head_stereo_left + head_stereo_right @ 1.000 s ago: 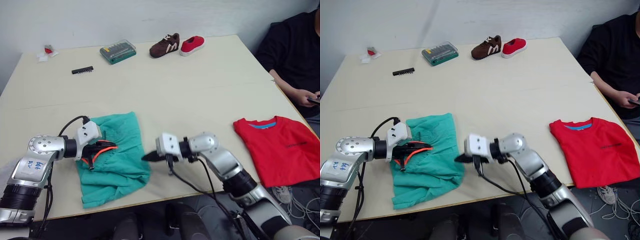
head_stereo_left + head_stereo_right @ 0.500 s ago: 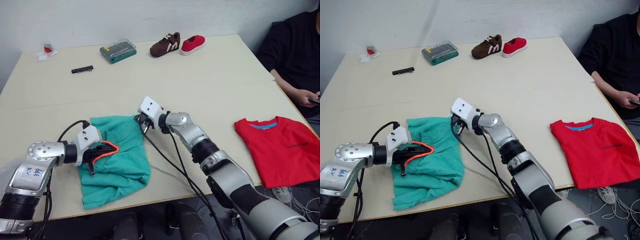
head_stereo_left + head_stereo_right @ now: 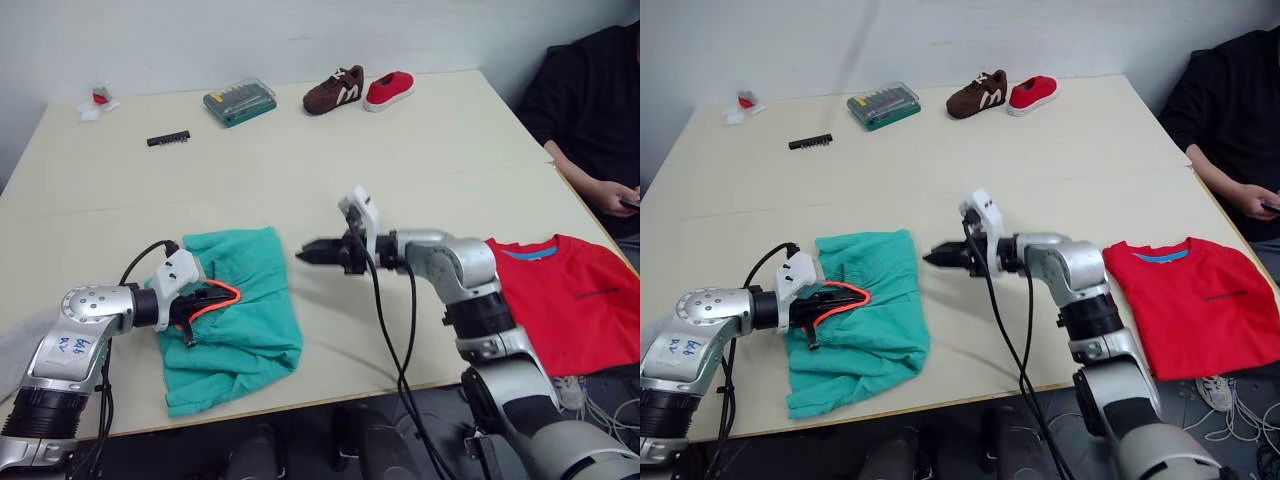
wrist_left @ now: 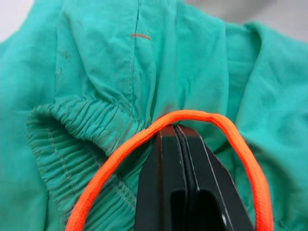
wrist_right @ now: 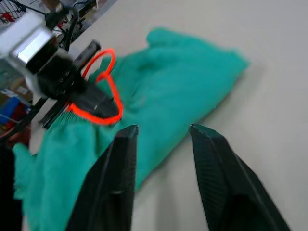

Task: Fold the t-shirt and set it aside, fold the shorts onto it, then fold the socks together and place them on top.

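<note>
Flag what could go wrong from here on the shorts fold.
1. The left gripper has its jaws shut at the orange drawstring on the shorts. Pulling could slide the cord out or drag the waistband rather than fold cloth.
2. The right gripper is open beside the shorts, clear of them, so any lift now is one-sided and may bunch them.
3. The shorts lie near the table's front edge and could slip off.

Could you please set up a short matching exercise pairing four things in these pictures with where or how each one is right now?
Things:
1. shorts
2. t-shirt
3. left gripper
4. right gripper

States:
A. open above bare table
B. lying at the table's right edge
C. crumpled near the front edge
D. shut on the waistband

Pairs: 1-C, 2-B, 3-D, 4-A
</note>
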Motion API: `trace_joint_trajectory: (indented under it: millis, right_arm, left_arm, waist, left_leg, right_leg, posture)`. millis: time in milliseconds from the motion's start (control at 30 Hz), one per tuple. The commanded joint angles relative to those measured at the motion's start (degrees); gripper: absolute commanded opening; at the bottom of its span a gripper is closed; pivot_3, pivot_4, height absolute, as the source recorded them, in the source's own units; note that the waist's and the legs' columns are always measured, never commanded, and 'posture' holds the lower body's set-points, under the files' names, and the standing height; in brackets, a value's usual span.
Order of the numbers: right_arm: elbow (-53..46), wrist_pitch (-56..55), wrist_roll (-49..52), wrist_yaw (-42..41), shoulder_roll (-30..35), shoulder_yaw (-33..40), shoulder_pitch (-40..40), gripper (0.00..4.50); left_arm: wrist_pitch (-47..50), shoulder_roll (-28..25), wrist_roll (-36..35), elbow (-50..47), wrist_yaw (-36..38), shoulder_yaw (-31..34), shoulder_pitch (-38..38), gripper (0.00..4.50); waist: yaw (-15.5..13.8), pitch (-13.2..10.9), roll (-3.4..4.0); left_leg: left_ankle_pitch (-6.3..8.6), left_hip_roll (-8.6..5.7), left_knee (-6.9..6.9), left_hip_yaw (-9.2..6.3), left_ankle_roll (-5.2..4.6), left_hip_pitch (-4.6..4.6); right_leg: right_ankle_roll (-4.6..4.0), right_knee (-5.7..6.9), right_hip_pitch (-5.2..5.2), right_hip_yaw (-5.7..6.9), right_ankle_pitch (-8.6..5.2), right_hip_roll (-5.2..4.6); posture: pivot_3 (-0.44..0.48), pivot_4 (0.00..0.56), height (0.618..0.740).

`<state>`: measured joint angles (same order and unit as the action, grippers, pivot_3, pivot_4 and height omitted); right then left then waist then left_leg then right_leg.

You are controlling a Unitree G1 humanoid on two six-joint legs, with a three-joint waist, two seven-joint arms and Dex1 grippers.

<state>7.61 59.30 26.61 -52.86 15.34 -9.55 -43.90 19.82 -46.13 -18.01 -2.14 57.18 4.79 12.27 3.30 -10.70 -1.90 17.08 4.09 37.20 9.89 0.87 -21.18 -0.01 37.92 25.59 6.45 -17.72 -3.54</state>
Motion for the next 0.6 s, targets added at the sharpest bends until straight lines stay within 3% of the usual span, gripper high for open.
trace_joint_trajectory:
  millis: [33,167,400,533,600]
  right_arm:
    - [-4.33,4.23,2.64,-0.6,0.26,-1.95,1.02,3.03]
    - [-0.37,6.02,3.7,2.06,-3.93,-0.63,0.55,4.43]
    - [8.08,3.66,2.26,2.54,-10.11,-3.13,-0.69,4.5]
    - [11.04,2.02,1.89,1.8,-12.66,-4.54,-1.66,4.5]
    - [12.96,0.86,1.4,1.8,-13.82,-4.72,-2.35,4.5]
  left_arm:
    - [3.52,-0.92,-5.34,-4.75,0.41,5.24,-0.21,0.0]
    - [9.88,-3.11,-14.23,-9.9,3.2,12.11,-1.65,0.93]
    - [15.05,-9.02,-19.59,-15.87,5.8,20.97,-7.6,3.16]
    - [12.88,-12.26,-16.73,-16.71,7.78,22.67,-11.75,4.37]
    - [11.75,-13.12,-15.53,-16.64,8.32,22.86,-13.39,4.47]
  waist:
    - [0.24,0.0,0.0]
    - [0.46,0.0,0.0]
    - [0.61,0.01,-0.01]
    - [1.06,0.01,-0.02]
    - [1.48,0.01,-0.01]
  left_leg:
    - [0.0,0.0,-0.02,0.01,0.01,0.01]
    - [-0.08,0.03,-0.07,0.01,0.14,0.02]
    - [-0.09,0.0,-0.07,0.0,0.16,0.0]
    - [-0.08,-0.01,-0.09,-0.01,0.15,0.01]
    - [-0.08,0.0,-0.13,-0.01,0.17,0.04]
  right_leg:
    - [0.0,0.01,0.01,0.0,0.0,0.01]
    - [0.0,0.04,0.04,0.02,0.0,0.05]
    - [0.0,-0.01,0.04,0.0,0.0,0.04]
    - [0.0,-0.05,0.01,0.0,0.0,0.03]
    - [0.0,-0.04,0.02,0.0,0.0,0.04]
  posture:
    - [0.0,0.15,0.74]
    - [0.0,0.15,0.74]
    - [0.0,0.15,0.74]
    - [0.0,0.15,0.74]
    - [0.0,0.15,0.74]
